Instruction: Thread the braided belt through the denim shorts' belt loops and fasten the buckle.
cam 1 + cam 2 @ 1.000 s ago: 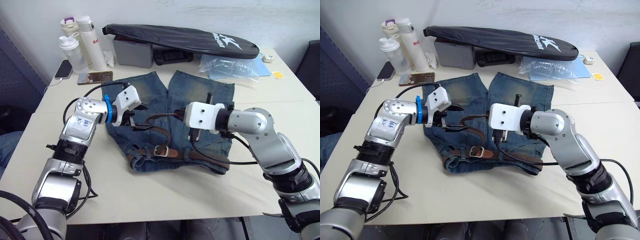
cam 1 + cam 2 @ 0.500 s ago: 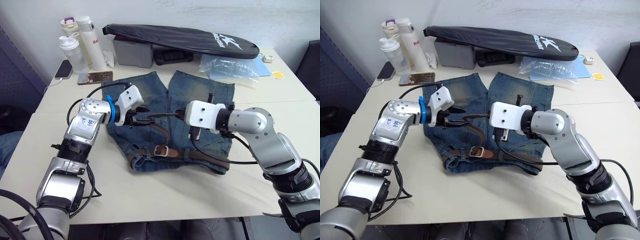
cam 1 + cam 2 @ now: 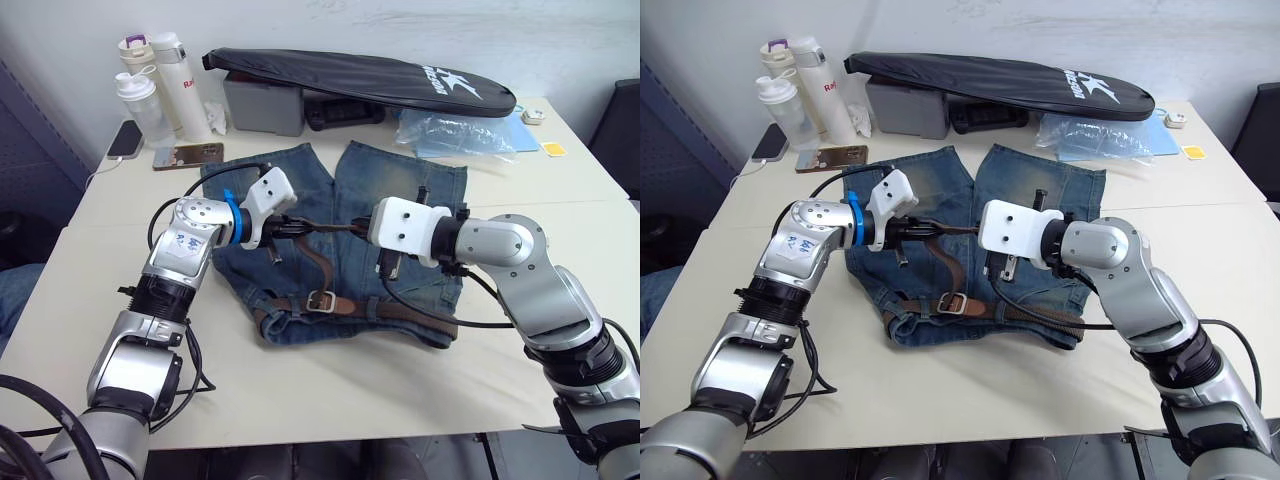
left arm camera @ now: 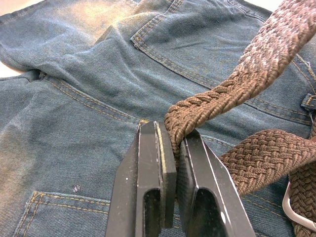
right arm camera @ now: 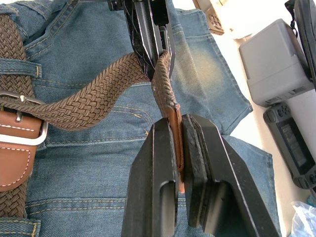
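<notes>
Risk sits mainly in the short stretch of dark-brown woven braided belt [image 3: 318, 262] that both claws hold above the faded blue denim shorts [image 3: 400, 190]. The left gripper [image 4: 177, 163] is closed on a folded loop of the strap, and the right gripper [image 5: 180, 148] is closed on the tan leather tip at the free end. The two grips are near each other, with the strap fairly straight between them.

The shorts lie flat on the light table [image 3: 300, 390]. The belt already runs along the waistband, under at least one small blue denim belt loop [image 5: 19, 67], and its free part passes through the silver rectangular metal buckle [image 3: 320, 300].

I judge three dangers:
- The thin leather tip could slide out of the right claw if the arms pull apart, though nearly all of it is between the fingers.
- A strong pull could drag the light shorts across the table and wrinkle the waistband.
- The prong may miss the weave, so the buckle would not be truly fastened.
</notes>
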